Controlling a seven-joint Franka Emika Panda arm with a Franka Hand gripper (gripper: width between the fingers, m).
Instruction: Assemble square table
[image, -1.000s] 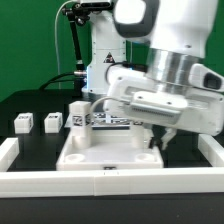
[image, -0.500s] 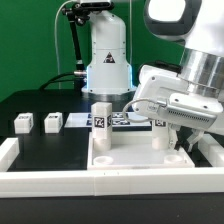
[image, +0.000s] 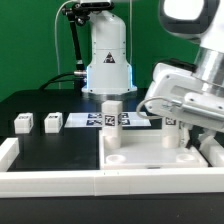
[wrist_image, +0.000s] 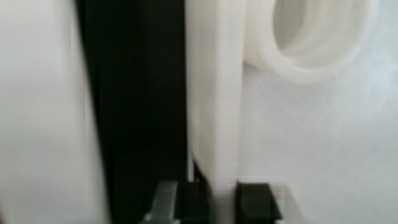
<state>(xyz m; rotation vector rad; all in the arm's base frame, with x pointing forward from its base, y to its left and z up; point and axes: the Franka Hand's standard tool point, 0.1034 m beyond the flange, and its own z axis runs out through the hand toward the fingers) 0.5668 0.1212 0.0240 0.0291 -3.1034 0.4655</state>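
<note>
As gripper (wrist_image: 215, 200) clamps square table (image: 145, 152) — green wall (image: 30, 40) backs black tabletop (image: 60, 140).

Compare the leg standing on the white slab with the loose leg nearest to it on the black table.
The standing leg is upright on the slab; the loose leg sits on the black table, off the slab toward the exterior view's left. The standing leg shows tall and narrow; the loose leg shows low and squat, apparently lying down. Both are white blocks with black-and-white tags.
</note>
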